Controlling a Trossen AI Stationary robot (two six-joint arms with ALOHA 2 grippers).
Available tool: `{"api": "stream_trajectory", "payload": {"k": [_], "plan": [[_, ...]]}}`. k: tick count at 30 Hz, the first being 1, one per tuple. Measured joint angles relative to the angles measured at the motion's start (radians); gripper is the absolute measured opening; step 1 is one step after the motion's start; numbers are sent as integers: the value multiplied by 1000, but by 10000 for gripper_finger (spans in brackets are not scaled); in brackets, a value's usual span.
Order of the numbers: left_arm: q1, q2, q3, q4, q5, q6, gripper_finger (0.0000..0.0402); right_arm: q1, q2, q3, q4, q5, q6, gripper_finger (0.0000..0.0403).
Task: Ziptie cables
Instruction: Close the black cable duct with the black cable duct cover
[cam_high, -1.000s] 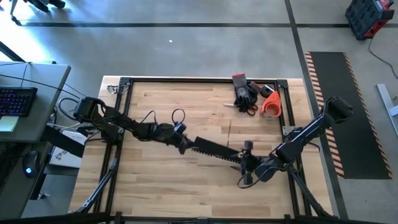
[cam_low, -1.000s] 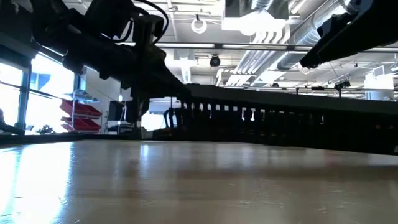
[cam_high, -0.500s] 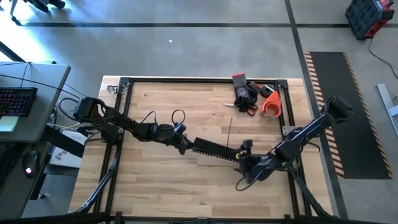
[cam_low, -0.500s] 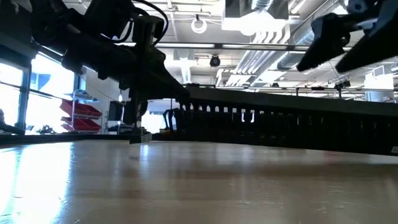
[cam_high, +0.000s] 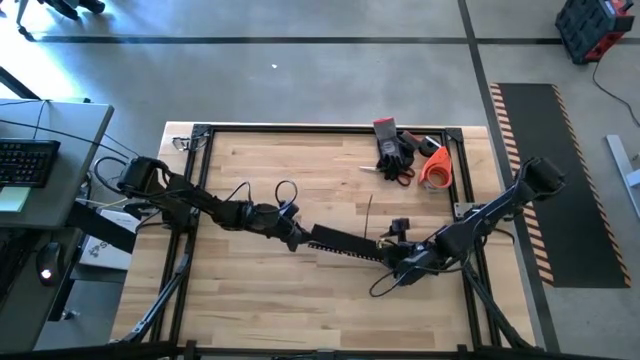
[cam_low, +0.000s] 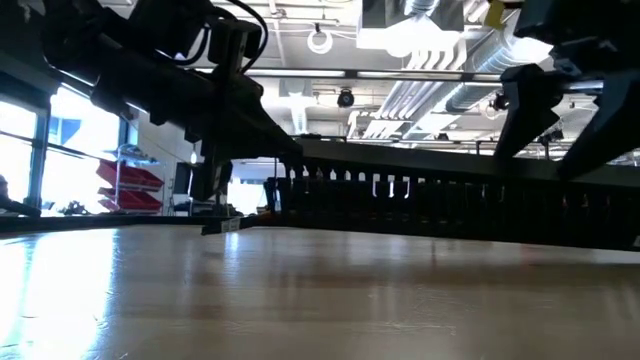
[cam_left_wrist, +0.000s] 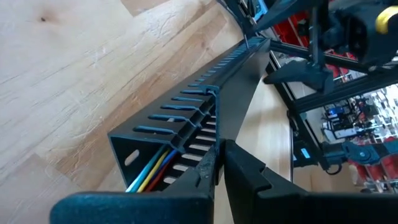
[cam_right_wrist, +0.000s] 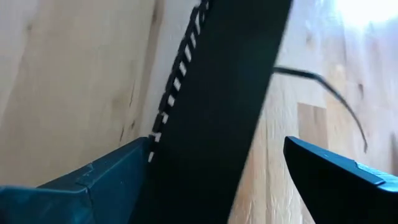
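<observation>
A pale wooden table (cam_high: 300, 290) in a black frame stands on a grey workshop floor, with gloves, scissors and an orange roll (cam_high: 434, 168) at the upper right of the high view; across the middle lies a slotted black duct (cam_high: 345, 243), its long axis running from centre-left down toward lower right. The left gripper (cam_high: 296, 236) pinches the duct's left end wall, fingers pressed together on it; the cables (cam_left_wrist: 151, 171), coloured wires, lie inside that end. The right gripper (cam_high: 398, 258) straddles the duct's far end, jaws spread, gripping nothing yet.
</observation>
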Motion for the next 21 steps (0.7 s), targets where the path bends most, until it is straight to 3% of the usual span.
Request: {"api": "stream_trajectory", "payload": {"k": [7, 16, 21], "plan": [[-4, 0, 0, -1, -19, -10, 0, -5, 101, 0, 33, -45, -36, 358], [-18, 0, 0, 1, -17, -16, 0, -5, 180, 0, 11, -7, 55, 356], [-39, 0, 0, 10, -15, -28, 0, -28, 178, 0, 9, -28, 144, 314]]}}
